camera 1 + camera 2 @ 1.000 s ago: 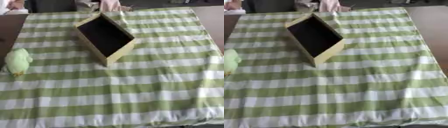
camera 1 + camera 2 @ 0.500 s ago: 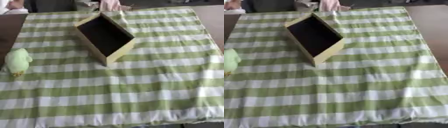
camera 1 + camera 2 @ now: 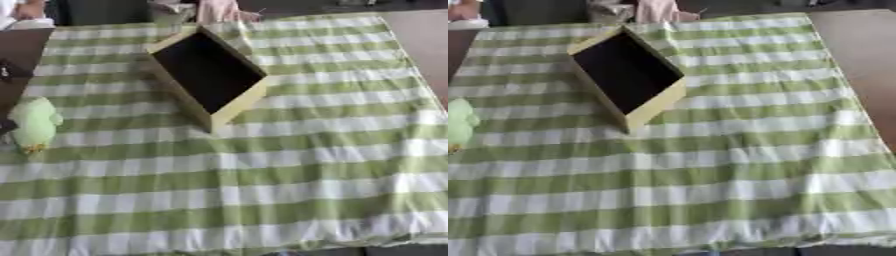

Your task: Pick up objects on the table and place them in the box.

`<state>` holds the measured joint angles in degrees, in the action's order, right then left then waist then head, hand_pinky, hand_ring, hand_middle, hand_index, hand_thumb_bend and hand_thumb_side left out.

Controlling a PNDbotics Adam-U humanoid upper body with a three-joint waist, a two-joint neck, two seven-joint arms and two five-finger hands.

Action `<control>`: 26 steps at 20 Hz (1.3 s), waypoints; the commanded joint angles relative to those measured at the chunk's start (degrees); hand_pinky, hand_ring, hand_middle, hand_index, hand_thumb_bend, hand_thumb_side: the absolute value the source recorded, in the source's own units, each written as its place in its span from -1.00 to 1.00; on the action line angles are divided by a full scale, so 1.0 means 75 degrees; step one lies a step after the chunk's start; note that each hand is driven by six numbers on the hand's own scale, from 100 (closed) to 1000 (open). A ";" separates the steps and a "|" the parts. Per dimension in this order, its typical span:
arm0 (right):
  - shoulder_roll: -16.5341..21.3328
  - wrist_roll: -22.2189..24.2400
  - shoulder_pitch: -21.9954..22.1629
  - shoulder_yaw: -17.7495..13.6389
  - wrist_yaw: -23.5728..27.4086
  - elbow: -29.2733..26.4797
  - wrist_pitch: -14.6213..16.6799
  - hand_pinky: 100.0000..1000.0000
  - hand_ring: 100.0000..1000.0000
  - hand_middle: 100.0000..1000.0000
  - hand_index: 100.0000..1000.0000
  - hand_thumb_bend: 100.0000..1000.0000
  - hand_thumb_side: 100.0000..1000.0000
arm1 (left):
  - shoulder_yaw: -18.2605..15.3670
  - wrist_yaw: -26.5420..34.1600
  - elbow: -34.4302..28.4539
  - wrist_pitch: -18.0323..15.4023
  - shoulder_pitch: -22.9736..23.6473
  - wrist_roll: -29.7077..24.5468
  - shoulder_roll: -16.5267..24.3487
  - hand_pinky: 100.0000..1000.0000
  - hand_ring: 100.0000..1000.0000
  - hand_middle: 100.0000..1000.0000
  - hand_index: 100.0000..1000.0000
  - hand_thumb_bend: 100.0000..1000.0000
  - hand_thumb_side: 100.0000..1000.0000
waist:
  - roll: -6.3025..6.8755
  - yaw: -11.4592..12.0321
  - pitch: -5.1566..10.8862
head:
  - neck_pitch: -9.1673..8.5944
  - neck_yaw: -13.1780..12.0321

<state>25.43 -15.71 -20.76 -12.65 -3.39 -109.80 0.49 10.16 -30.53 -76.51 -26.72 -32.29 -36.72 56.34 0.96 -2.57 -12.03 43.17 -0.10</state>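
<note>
A pale yellow open box point(image 3: 206, 76) with a dark inside lies at an angle on the far middle of the green-and-white checked cloth point(image 3: 289, 165). A light green soft toy point(image 3: 35, 124) with small orange feet sits at the cloth's left edge, well left of the box. Only its edge shows in the right eye view, as a green soft toy point(image 3: 458, 122). Of my hands, only the left appears, at the left edge of the left eye view.
Bare brown table shows beyond the cloth at the far right point(image 3: 868, 45) and at the far left point(image 3: 17, 52). A person's pink sleeve point(image 3: 215, 9) is at the far edge behind the box. The small dark object point(image 3: 4, 70) at the left edge is my left gripper.
</note>
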 commanded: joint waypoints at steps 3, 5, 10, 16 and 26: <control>0.0104 0.0003 -0.0107 -0.0038 0.0061 -0.0087 0.0000 0.22 0.12 0.06 0.54 -1.00 1.00 | 0.0128 -0.0451 0.0087 -0.0658 -0.0165 -0.0418 0.0179 0.37 0.66 0.83 1.00 -0.43 -0.47 | 0.0030 -0.0018 0.0076 | -0.0008 -0.0031; 0.0099 0.0003 -0.0106 -0.0039 0.0066 -0.0091 -0.0003 0.22 0.12 0.06 0.54 -1.00 1.00 | 0.0192 -0.0500 0.0226 -0.0658 -0.0153 -0.0388 0.0172 0.37 0.67 0.84 1.00 -0.42 -0.45 | 0.0036 -0.0024 0.0071 | -0.0009 -0.0032; 0.0075 0.0013 -0.0087 -0.0039 0.0085 -0.0087 -0.0010 0.21 0.12 0.06 0.54 -1.00 1.00 | 0.0242 -0.0818 0.0522 -0.0597 -0.0136 -0.0274 0.0120 0.38 0.68 0.85 1.00 -0.37 -0.37 | 0.0034 -0.0026 0.0061 | -0.0001 -0.0152; 0.0065 0.0026 -0.0094 -0.0036 0.0100 -0.0078 -0.0002 0.21 0.12 0.06 0.54 -1.00 1.00 | 0.0308 -0.1397 0.0647 -0.0543 -0.0197 -0.0018 -0.0009 0.41 0.70 0.86 1.00 -0.30 -0.44 | 0.0004 -0.0023 0.0049 | -0.0026 -0.0275; 0.0020 0.0064 -0.0087 -0.0028 0.0151 -0.0042 0.0006 0.21 0.12 0.06 0.54 -1.00 1.00 | 0.0383 -0.2105 0.1083 -0.0452 -0.0429 0.0584 -0.0468 0.35 0.65 0.83 1.00 -0.34 -0.41 | -0.0026 -0.0038 -0.0003 | -0.0049 -0.0319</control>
<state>24.80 -15.43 -20.73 -12.65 -2.83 -109.80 0.44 13.29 -45.64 -68.37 -29.69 -34.46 -32.60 51.66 0.67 -2.81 -12.78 43.15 -2.33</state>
